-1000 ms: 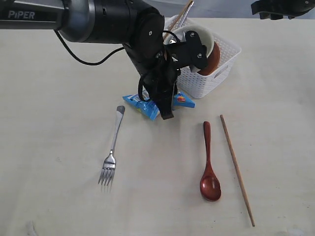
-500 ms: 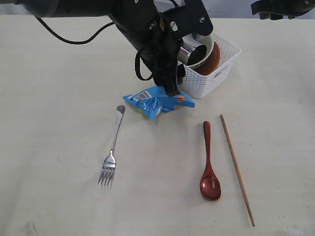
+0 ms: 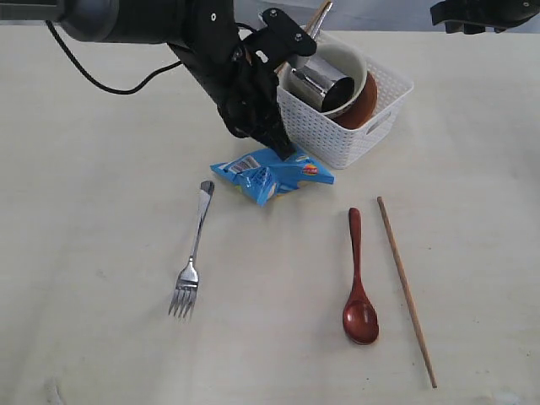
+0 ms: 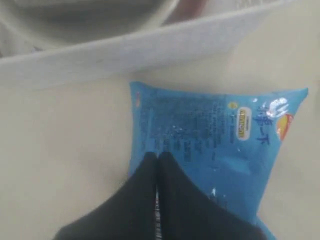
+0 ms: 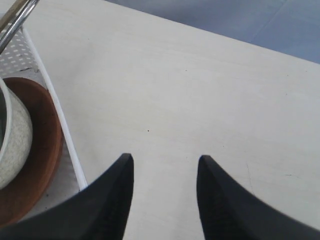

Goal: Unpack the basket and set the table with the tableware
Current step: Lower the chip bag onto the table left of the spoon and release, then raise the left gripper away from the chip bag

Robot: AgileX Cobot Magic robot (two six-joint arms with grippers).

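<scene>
The white basket stands at the back of the table and holds a cream bowl, a steel cup, a brown plate and upright handles. On the table lie a fork, a red-brown spoon and one chopstick. My left gripper is shut and empty. It hovers over the top edge of the blue snack packet, beside the basket wall. My right gripper is open over bare table beside the basket.
The right arm's dark body sits at the far right edge, behind the basket. The left arm and its cable stretch across the back left. In the right wrist view the brown plate and bowl show inside the basket.
My left gripper has lifted back off the blue packet toward the basket and closed with nothing in it. The arm swung left, uncovering the basket. The right arm has not moved.
</scene>
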